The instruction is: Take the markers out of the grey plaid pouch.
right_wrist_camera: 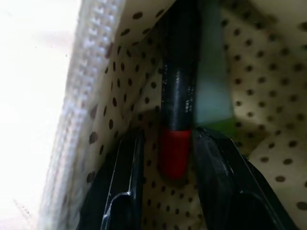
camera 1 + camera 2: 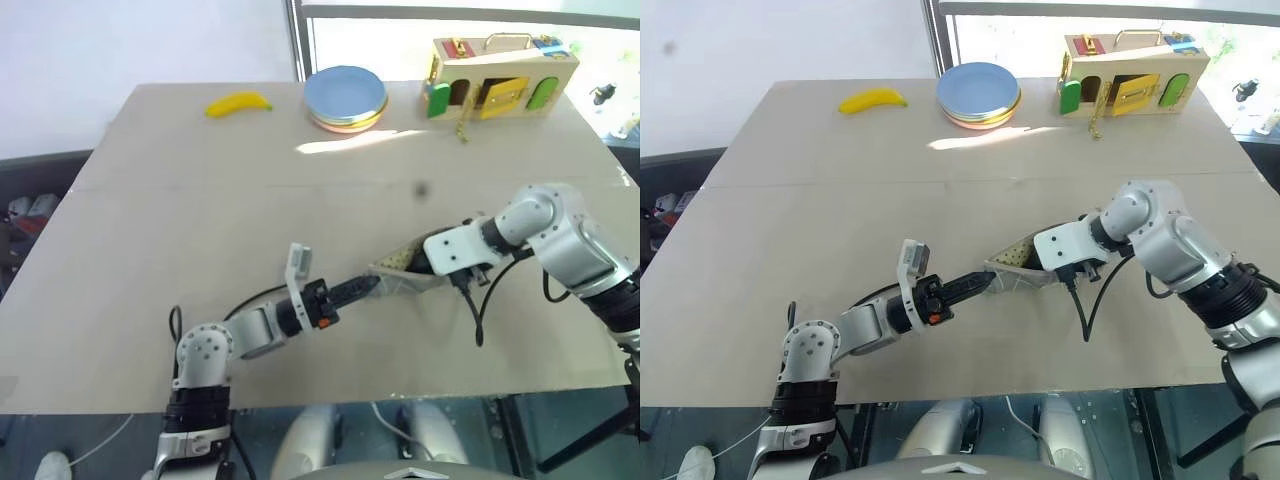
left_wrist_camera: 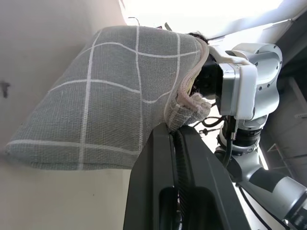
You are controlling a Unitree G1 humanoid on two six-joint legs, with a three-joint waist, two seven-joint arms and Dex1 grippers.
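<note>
Both claws at the pouch in the middle of the table.

The left gripper [image 2: 372, 285], pressed together, pinches the near edge of the grey plaid pouch [image 2: 400, 281], lifting it. The right gripper [image 1: 165, 158] reaches inside the dotted lining, its fingers open around the red marker [image 1: 176, 103]; the green marker [image 1: 214, 86] lies just beside it.

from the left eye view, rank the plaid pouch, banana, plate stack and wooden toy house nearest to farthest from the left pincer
1. Grey plaid pouch: at the left pincer tips, its edge pinched, mid-table.
2. Banana: far edge, to the left.
3. Stack of plates: far edge, centre. Close to the banana in distance, so this pair is hard to call.
4. Wooden toy house: far right corner.
</note>
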